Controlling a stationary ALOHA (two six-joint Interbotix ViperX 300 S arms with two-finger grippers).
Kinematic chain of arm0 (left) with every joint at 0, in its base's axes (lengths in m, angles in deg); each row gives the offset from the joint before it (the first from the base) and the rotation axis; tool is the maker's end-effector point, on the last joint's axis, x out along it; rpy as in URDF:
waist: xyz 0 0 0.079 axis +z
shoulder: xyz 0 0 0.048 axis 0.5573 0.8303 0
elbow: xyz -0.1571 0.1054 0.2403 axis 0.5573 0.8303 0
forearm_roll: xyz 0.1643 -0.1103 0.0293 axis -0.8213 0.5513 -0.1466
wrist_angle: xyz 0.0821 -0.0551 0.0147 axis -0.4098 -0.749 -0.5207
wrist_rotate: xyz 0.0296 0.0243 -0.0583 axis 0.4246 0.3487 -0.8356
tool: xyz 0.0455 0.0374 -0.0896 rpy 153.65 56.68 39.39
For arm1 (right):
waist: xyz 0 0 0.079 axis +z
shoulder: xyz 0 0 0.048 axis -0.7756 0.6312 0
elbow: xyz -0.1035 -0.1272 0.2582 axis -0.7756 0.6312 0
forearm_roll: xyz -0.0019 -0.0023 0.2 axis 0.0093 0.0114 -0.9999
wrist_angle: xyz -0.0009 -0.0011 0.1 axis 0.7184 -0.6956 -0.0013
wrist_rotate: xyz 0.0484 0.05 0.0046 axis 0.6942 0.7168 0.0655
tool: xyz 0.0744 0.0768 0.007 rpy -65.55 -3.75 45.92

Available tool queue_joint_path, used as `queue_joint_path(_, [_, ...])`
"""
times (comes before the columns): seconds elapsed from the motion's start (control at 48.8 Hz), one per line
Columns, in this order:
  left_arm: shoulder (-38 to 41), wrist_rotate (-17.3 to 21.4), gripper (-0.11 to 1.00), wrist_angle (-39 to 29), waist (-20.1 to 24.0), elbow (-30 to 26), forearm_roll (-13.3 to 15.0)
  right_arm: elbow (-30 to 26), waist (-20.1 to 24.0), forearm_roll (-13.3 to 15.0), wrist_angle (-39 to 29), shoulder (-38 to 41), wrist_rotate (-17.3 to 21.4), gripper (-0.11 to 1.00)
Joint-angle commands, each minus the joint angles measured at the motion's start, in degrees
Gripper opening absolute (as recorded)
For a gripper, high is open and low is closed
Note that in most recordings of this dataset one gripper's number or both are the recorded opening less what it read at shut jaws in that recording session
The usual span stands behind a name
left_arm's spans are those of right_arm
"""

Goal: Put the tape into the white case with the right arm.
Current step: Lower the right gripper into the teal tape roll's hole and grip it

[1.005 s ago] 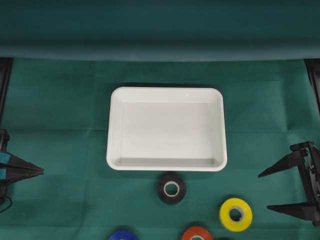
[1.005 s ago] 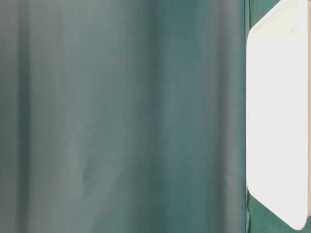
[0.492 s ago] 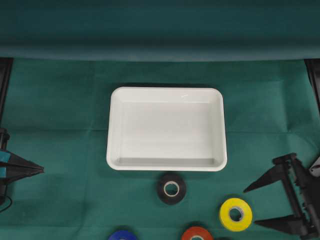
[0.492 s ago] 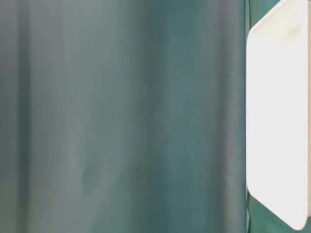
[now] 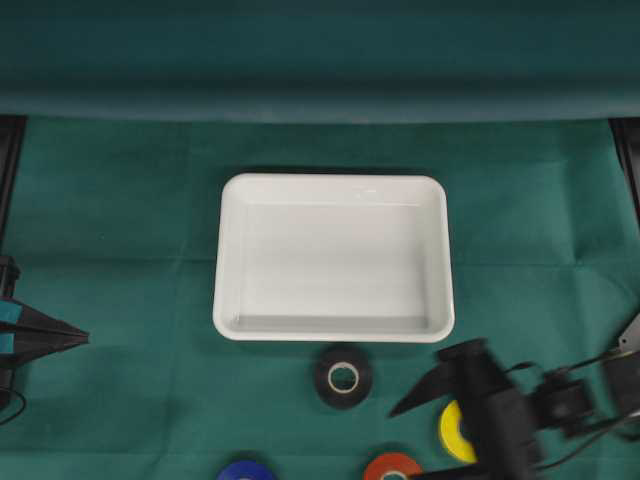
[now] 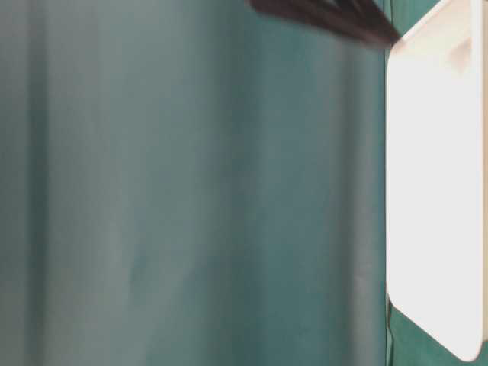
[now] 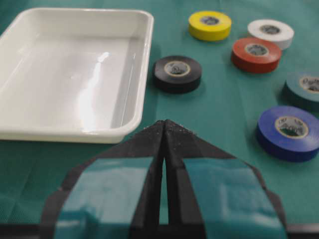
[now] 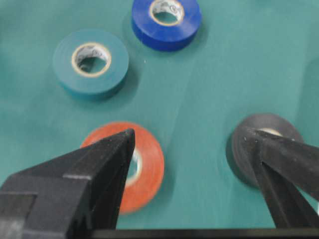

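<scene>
The white case (image 5: 229, 262) lies empty mid-table; the left wrist view shows it at the upper left (image 7: 142, 59). In front of it lie rolls of tape: black (image 5: 343, 377), yellow (image 5: 450, 428), red (image 5: 392, 467) and blue (image 5: 245, 471). My right gripper (image 5: 405, 447) hovers open over them, its body covering part of the yellow roll. From its wrist camera, the right gripper (image 8: 187, 132) has one finger over the red roll (image 8: 152, 172) and the other over the black roll (image 8: 240, 149), holding nothing. My left gripper (image 5: 84, 341) rests shut at the left edge.
Teal (image 8: 90, 68) and blue (image 8: 166, 22) rolls lie beyond the right gripper's fingers. A white roll (image 7: 270, 33) sits behind the red one (image 7: 256, 54). A green cloth covers the table, with a folded backdrop along the far side.
My right arm has swung left and forward from the right edge, its open fingers now above the yellow, red and black rolls. The left gripper, case and rolls have not moved.
</scene>
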State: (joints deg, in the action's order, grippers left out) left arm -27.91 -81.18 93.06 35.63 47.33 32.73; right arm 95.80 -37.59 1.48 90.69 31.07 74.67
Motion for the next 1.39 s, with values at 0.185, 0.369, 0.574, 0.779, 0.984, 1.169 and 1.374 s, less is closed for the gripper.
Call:
queue_joint_path(0.185, [0.1, 0.0, 0.0, 0.5, 0.2, -0.7, 0.1, -14.0, 1.7, -0.1, -4.1, 12.5, 0.1, 0.86])
queue_joint_path(0.369, [-0.4, -0.1, 0.0, 0.4, 0.2, -0.7, 0.1, -20.0, 2.9, -0.2, -7.4, 17.3, 0.2, 0.86])
queue_joint_path(0.574, [-0.9, -0.3, 0.0, 0.1, 0.2, -0.6, 0.1, -24.3, 4.1, -0.1, -8.2, 20.7, 0.9, 0.86])
queue_joint_path(0.779, [-0.9, -0.3, 0.0, 0.1, 0.2, -0.6, 0.1, -26.1, 4.6, -0.2, -8.4, 22.5, 2.1, 0.86])
queue_joint_path(0.984, [-0.9, -0.4, 0.0, 0.1, 0.2, -0.5, 0.1, -26.3, 4.6, 0.0, -9.3, 22.9, 2.1, 0.86])
queue_joint_path(1.169, [-0.9, -0.4, 0.0, 0.1, 0.2, -0.5, 0.1, -26.2, 4.6, 0.1, -9.2, 24.4, 2.1, 0.86])
queue_joint_path(1.374, [-0.9, -0.4, 0.0, 0.1, 0.2, -0.4, 0.1, -26.2, 4.6, 0.2, -8.9, 27.2, 2.2, 0.86])
